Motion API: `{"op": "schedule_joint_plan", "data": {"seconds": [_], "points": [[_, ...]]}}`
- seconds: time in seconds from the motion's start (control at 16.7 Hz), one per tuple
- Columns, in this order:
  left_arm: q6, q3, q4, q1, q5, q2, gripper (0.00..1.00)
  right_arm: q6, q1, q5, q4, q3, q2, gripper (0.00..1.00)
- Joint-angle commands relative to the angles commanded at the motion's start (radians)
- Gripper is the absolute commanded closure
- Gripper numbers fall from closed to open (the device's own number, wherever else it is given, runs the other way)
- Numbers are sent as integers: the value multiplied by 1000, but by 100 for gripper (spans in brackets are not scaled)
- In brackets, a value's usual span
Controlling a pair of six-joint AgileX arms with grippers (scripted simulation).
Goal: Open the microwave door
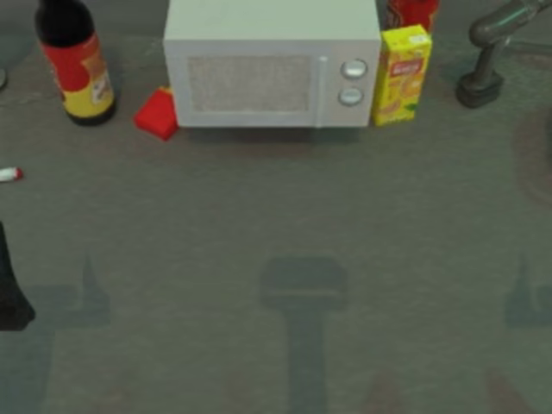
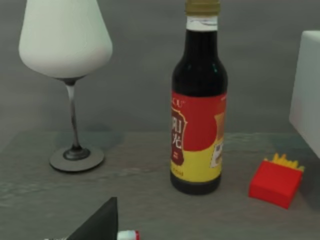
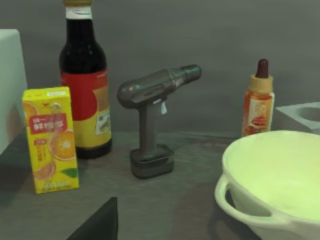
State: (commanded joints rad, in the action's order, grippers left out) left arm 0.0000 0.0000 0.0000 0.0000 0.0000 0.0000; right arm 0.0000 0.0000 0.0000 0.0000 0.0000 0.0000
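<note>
A boxy white microwave (image 1: 272, 62) sits at the table's 12 o'clock, long axis left-right. Its closed door (image 1: 250, 84), grey mesh window, apparently faces 6 o'clock. Whether either pincer is open cannot be told.

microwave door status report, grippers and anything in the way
Left gripper parked at table's left edge, right arm out of top view. Microwave door shut, handle untouched. Red fries box beside its left corner, front clear.

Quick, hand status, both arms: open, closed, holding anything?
Left hand: parked at the table's left edge, only a dark part visible; cannot be told.
Right hand: only a dark tip in its wrist view; cannot be told.
</note>
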Motion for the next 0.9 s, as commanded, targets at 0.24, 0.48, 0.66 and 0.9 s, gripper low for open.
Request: {"op": "schedule_joint_plan", "data": {"seconds": [0.24, 0.48, 0.66, 0.9], "points": [[-9, 28, -3, -14, -18, 31, 0, 0, 0, 0, 0, 0, 0, 0], [-60, 187, -15, -104, -107, 220, 0, 0, 0, 0, 0, 0, 0, 0], [-117, 372, -27, -214, -202, 460, 0, 0, 0, 0, 0, 0, 0, 0], [-207, 665, -43, -391, -349, 857, 0, 0, 0, 0, 0, 0, 0, 0]]}}
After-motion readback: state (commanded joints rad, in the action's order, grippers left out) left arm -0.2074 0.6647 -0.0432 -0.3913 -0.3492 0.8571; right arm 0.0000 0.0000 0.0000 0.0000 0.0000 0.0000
